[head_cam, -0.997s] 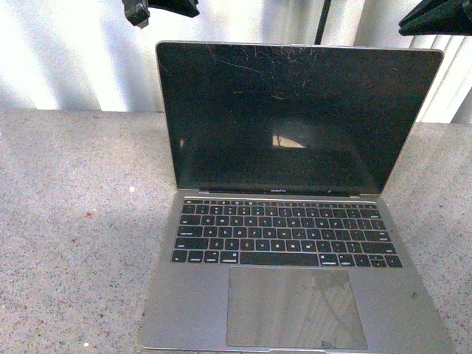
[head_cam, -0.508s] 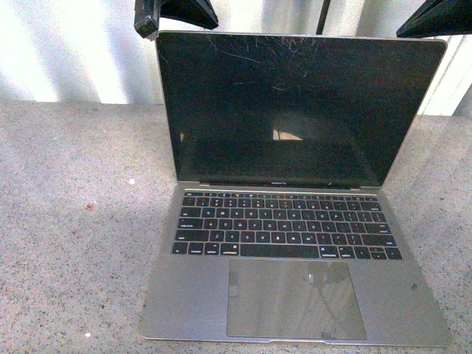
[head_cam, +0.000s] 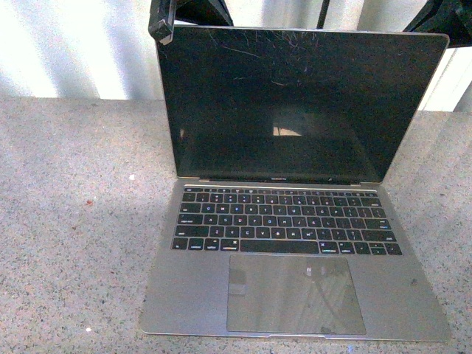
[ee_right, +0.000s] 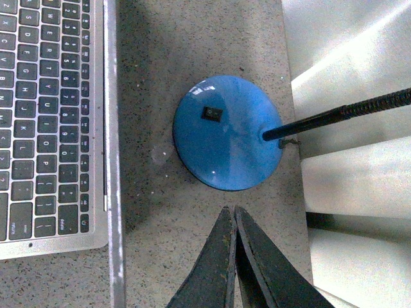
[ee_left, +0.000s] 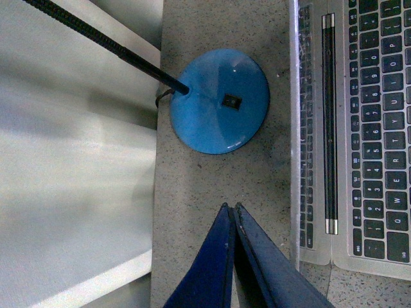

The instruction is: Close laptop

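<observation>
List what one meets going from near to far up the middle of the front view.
trackpad → keyboard → black screen → pale wall behind.

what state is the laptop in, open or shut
Open: the laptop has its screen standing up behind the exposed keyboard.

The slim silver-grey metal laptop point(head_cam: 295, 214) has black keys point(head_cam: 284, 228) with white letters, a darker grey trackpad point(head_cam: 295, 295) and a glossy black screen point(head_cam: 295, 103). The stone-like tabletop point(head_cam: 74, 243) is grey, finely speckled with dark and white flecks. Near its rear edge, a round glossy blue lamp base point(ee_left: 212, 122) carries a small black switch point(ee_left: 231, 101). The left gripper point(ee_left: 230, 206) looks dark blue, the right gripper point(ee_right: 230, 210) charcoal.
</observation>
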### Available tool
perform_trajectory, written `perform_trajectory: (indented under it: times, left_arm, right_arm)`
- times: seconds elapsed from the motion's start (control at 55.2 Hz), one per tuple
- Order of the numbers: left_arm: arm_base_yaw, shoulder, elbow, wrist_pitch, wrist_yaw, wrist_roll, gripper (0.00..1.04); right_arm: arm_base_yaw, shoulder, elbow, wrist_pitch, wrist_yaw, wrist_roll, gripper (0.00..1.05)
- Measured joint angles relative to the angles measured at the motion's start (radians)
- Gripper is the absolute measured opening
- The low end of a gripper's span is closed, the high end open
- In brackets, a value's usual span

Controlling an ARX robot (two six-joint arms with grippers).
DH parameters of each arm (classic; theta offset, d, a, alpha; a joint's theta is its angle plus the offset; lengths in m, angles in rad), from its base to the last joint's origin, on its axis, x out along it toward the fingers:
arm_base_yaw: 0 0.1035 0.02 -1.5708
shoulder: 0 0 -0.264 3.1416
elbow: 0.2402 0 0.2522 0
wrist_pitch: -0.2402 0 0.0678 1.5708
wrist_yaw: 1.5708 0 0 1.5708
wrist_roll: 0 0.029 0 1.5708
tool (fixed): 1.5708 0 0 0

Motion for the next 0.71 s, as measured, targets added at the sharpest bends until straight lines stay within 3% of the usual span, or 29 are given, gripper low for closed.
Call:
perform_trajectory:
  times: [0.707]
  left_arm:
    - [-0.024,0.001,-0.018,-0.019,0.006,0.027,0.04]
  right_arm:
    - [0.027,0.009,0.031,-0.183,0.031,0.008,0.03]
